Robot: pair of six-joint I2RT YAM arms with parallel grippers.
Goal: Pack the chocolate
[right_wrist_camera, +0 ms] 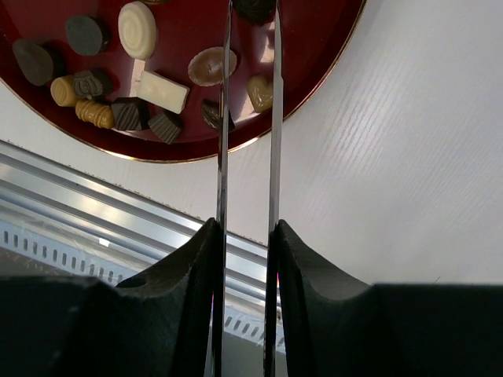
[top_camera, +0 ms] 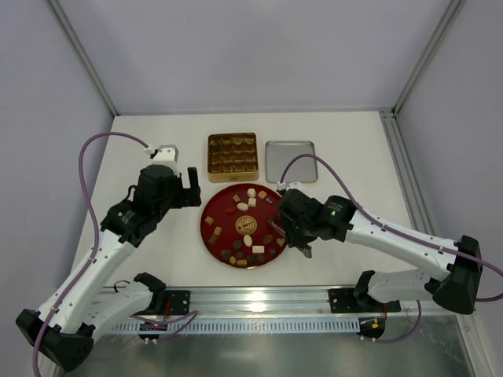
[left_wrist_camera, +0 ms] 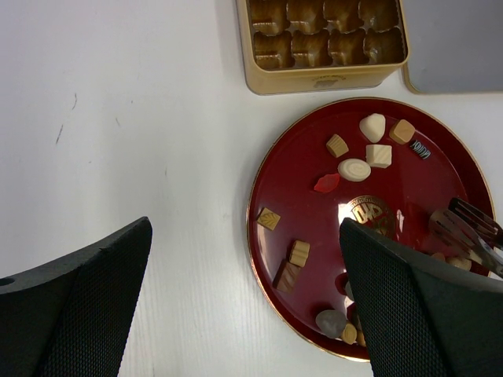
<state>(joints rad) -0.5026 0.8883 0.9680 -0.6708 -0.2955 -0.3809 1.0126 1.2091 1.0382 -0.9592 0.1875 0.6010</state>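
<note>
Many chocolate pieces lie on the red plate, with the gold box behind it on the table. The right gripper hangs over the plate's right side.

From the left wrist, the left gripper is spread wide and empty beside the plate.

From the right wrist, the thin fingers stand narrowly apart with their tips cut off, so I cannot tell whether they pinch anything.

Picking seems to be in hand. Next, a secure pinch, then a carry to a compartment.

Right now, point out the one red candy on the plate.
The lip-shaped red candy beside the oval white one; all the others are brown, tan, grey or white.
</note>
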